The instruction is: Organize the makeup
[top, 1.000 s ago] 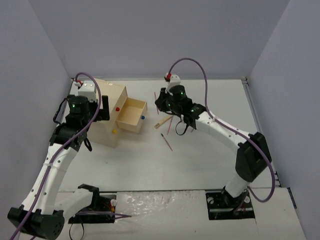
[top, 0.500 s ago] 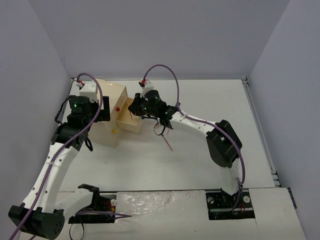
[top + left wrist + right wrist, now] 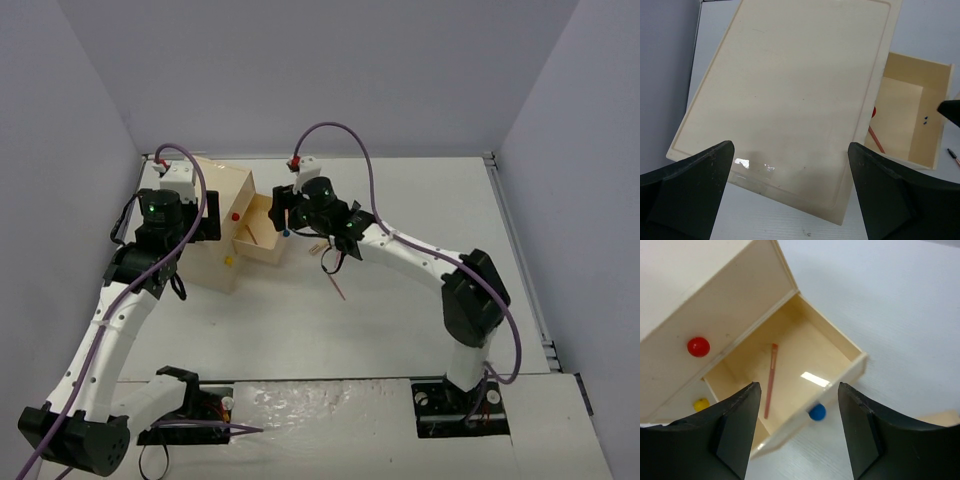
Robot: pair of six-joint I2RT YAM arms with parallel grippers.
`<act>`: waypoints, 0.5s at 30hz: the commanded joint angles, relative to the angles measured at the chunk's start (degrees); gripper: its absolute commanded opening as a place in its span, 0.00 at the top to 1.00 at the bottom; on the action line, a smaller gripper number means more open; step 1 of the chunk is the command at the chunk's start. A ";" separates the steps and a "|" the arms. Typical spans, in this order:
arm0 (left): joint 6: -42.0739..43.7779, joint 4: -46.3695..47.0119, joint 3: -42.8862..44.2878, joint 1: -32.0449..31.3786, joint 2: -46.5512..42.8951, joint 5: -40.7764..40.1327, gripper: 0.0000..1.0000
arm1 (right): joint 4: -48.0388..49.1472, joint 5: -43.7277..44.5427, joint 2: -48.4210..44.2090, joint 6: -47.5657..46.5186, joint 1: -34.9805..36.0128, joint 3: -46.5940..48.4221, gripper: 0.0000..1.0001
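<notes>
Beige wooden box (image 3: 215, 200) stands at the left of the tabletop (image 3: 400, 320) in the overhead view, its drawer (image 3: 262, 252) open beneath my right jaws. A pink pencil (image 3: 249, 233) lies inside, and a second pencil (image 3: 335, 284) lies on the tabletop to the right. From my left wrist, my left jaws are spread wide above the box's top, holding nothing. From my right wrist, my right jaws are parted and empty over the drawer. The pink pencil lies flat on its floor, behind the blue knob (image 3: 817, 412).
</notes>
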 commanded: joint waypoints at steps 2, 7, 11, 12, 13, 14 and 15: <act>0.13 2.51 1.58 0.38 0.01 -0.56 0.03 | -6.43 12.78 -13.13 -8.94 -0.62 -7.37 0.39; 0.12 2.24 1.88 0.47 0.06 -0.69 0.03 | -16.15 13.05 -15.04 -9.48 -0.80 -13.40 0.40; 0.00 2.24 1.94 0.47 0.32 -0.42 0.03 | -20.16 8.61 -13.98 -8.14 -0.82 -17.72 0.43; 0.04 2.20 1.94 0.47 0.44 -0.39 0.03 | -20.27 7.48 -13.49 -7.91 -0.80 -18.39 0.43; 0.09 2.15 1.94 0.47 0.54 -0.40 0.03 | -20.29 6.33 -12.92 -7.79 -0.81 -18.75 0.44; 0.09 2.15 1.94 0.47 0.61 -0.46 0.03 | -20.42 5.29 -12.19 -7.43 -0.87 -19.12 0.45; 0.13 2.15 1.94 0.47 0.62 -0.57 0.03 | -20.50 4.43 -11.42 -7.23 -0.89 -19.36 0.46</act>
